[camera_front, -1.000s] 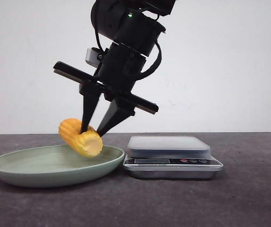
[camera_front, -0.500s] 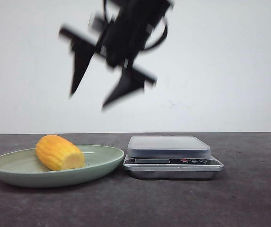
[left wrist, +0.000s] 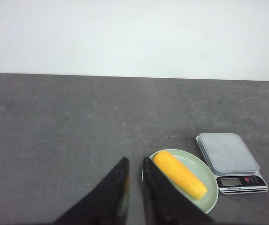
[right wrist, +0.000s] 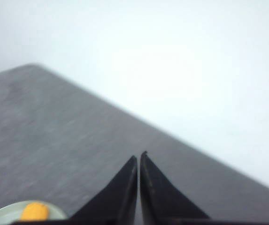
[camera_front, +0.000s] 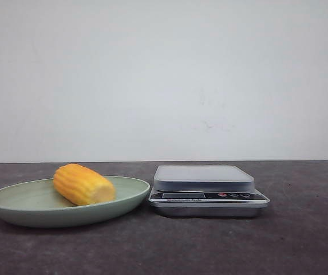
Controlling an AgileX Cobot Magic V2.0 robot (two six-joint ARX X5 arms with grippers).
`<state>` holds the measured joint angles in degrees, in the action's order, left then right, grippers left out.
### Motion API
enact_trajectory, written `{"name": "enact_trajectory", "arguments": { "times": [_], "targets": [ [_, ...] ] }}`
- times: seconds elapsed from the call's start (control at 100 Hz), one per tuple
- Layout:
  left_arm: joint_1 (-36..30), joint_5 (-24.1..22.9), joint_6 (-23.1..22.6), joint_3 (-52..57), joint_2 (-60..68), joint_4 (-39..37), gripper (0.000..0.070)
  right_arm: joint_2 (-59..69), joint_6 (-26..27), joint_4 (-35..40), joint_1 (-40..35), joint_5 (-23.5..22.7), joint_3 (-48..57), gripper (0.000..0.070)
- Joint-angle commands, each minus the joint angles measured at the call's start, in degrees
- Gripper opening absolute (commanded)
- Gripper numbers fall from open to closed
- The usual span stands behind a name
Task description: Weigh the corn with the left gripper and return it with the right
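corn (camera_front: pixel 84 184) lying in plate (camera_front: pixel 15 209) — left, scale (camera_front: pixel 208 189) just right

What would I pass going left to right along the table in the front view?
Plate → corn, lying in the plate → scale, just right of the plate's rim. No pincer shows in this view.

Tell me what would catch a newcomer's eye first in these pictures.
The bright yellow corn stands out first, lying on its side in the pale green plate on the dark table. Just right of the plate sits a silver kitchen scale with nothing on its platform. Neither arm shows in the front view; each wrist view shows black fingers nearly together, holding nothing.
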<state>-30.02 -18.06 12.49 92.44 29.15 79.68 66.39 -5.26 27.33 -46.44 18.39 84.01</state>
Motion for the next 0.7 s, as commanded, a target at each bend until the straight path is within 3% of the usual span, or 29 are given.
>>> {"name": "enact_trajectory", "arguments": {
  "times": [0.0, 0.16, 0.36, 0.54, 0.69],
  "targets": [
    [-0.3, -0.2, -2.0, 0.7, 0.4, -1.9, 0.0003, -2.3, -2.5, 1.4, -0.3, 0.9, 0.5, 0.0],
    [-0.3, -0.2, -4.2, -1.0, 0.4, -6.3, 0.0004, -10.8, -2.5, 1.1, -0.3, 1.6, -7.8, 0.0],
    [-0.3, -0.1, -3.8, -4.1, 0.4, -9.0, 0.0003, -20.0, -0.2, -8.8, -0.3, 2.7, -23.7, 0.0],
    [-0.3, 0.0, 0.6, -4.5, 0.5, -8.6, 0.0004, -22.1, 0.8, -8.9, -0.3, 2.7, -25.2, 0.0],
    [-0.3, 0.0, 0.6, -4.5, 0.5, -8.6, 0.0004, -22.3, 0.8, -9.0, -0.3, 2.7, -25.2, 0.0]
  ]
}}
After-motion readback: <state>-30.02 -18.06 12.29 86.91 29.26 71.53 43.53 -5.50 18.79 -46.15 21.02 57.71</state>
